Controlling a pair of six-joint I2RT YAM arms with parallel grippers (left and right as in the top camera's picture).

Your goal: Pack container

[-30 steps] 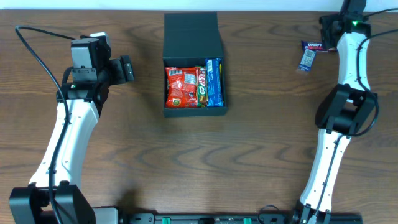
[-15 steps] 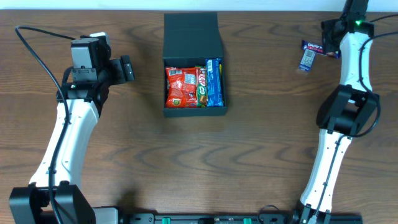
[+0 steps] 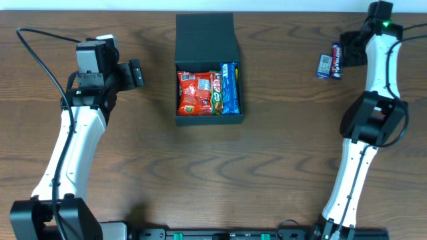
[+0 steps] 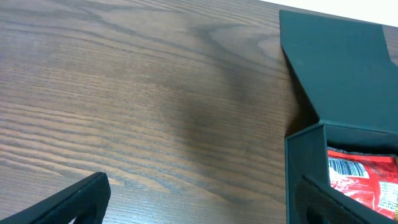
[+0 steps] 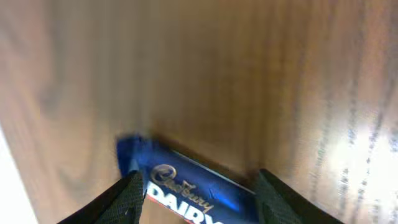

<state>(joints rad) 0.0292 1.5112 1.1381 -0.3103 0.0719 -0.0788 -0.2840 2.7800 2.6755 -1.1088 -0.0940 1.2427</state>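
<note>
Box [image 3: 208, 67] sits open with snacks [image 3: 207, 93] inside; left gripper [image 3: 135, 73] spread wide, empty, right gripper [image 5: 198, 190] straddling a chocolate bar [image 5: 186, 190], grip unclear.

Container [image 3: 207, 40] matte black w/ greenish tint; inside: red packet [image 3: 194, 93], green-red bar [image 3: 216, 93], blue bar w/ white print [image 3: 229, 89]. Table [image 3: 280, 153] dark brown woodgrain. Chocolate bar [image 5: 193, 190] blue/purple, white lettering. Arms [image 3: 73, 147] white w/ black joints

White arm links with black joints, black cables along the left arm [image 3: 67, 143], green light on the right arm [image 3: 373, 100]
</note>
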